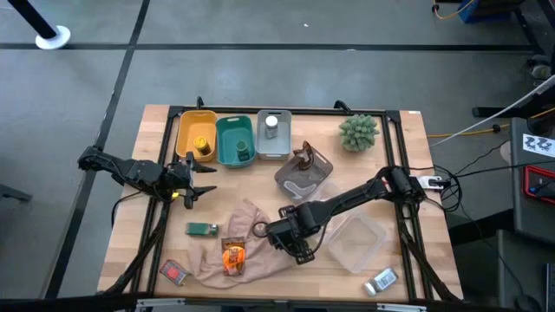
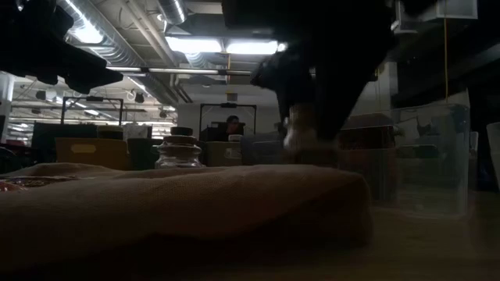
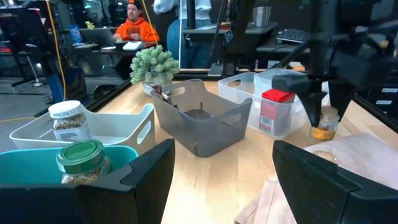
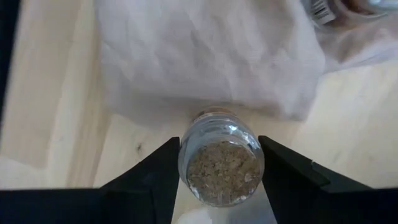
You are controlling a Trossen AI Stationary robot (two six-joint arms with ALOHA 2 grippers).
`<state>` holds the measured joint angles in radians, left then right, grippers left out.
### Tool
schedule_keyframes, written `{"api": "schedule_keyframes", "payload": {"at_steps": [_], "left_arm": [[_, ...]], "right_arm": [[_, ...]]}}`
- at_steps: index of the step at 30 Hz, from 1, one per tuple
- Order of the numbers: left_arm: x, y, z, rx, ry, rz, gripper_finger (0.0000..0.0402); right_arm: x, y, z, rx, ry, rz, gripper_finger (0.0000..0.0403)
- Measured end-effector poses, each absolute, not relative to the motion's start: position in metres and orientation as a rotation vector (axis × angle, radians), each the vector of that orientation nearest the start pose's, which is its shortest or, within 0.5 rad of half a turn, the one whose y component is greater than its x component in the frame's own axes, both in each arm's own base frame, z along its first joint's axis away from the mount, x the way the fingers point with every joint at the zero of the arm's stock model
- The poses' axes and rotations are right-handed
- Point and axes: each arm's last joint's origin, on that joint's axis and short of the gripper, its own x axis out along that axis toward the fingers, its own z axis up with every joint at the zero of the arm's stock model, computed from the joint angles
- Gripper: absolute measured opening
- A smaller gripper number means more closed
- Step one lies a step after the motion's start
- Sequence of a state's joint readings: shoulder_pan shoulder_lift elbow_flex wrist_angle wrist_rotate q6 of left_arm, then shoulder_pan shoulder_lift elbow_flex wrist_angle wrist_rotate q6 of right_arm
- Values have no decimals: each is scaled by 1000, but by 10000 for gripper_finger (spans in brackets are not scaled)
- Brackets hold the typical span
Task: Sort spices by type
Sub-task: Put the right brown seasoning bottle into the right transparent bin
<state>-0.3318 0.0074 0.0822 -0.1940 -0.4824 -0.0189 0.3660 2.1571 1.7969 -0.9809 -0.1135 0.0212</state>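
A small clear spice jar (image 4: pixel 219 163) with tan granules sits between the two fingers of the right gripper (image 4: pixel 219 171); the fingers stand at both sides of the glass, touching or nearly touching it, so a firm grip cannot be confirmed. In the high view the right gripper (image 1: pixel 290 234) is over the near-centre of the table (image 1: pixel 408 147), at the right edge of the beige cloth (image 1: pixel 251 221). In the left wrist view the jar (image 3: pixel 324 122) hangs below the dark fingers, just above the cloth.

Other spices:
- An orange sachet (image 1: pixel 232 256) lies on the cloth, left of the right gripper.
- A green box (image 1: pixel 202 229) lies on the bare wood, left of the cloth.
- A red packet (image 1: pixel 174 272) lies at the near-left corner.
- A pale-labelled jar (image 1: pixel 381 281) lies at the near-right corner.
- A red-capped jar (image 3: pixel 273 112) stands beside the grey bin.

Bins stand in a row at the far side: a yellow bin (image 1: pixel 184 130) holding a yellow jar (image 1: pixel 202 146), a teal bin (image 1: pixel 222 144) holding a green-lidded jar (image 3: pixel 81 160), and a white bin (image 1: pixel 261 146) holding a silver-capped jar (image 1: pixel 271 126). A grey bin (image 1: pixel 290 178) stands right of the row; a clear bin (image 1: pixel 360 243) stands near right.

The left gripper (image 1: pixel 198 180) hovers near the yellow and teal bins, fingers spread, holding nothing.

A green plant ball (image 1: pixel 358 132) rests at the far right. A person in an orange top (image 3: pixel 132 25) sits beyond the table.
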Motion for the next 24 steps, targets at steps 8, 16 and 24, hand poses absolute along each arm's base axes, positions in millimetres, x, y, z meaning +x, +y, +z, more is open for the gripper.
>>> {"api": "schedule_keyframes", "payload": {"at_steps": [8,16,24], "left_arm": [[88,-16,173,29,108,151,255],[88,-16,173,29,108,152,255],[88,-16,172,29,108,152,255]], "right_arm": [[406,160,242,-147,1374,380,189],[395,158,260,-63,1491,312,189],[378,171,265,-54,1582,294,191]]}}
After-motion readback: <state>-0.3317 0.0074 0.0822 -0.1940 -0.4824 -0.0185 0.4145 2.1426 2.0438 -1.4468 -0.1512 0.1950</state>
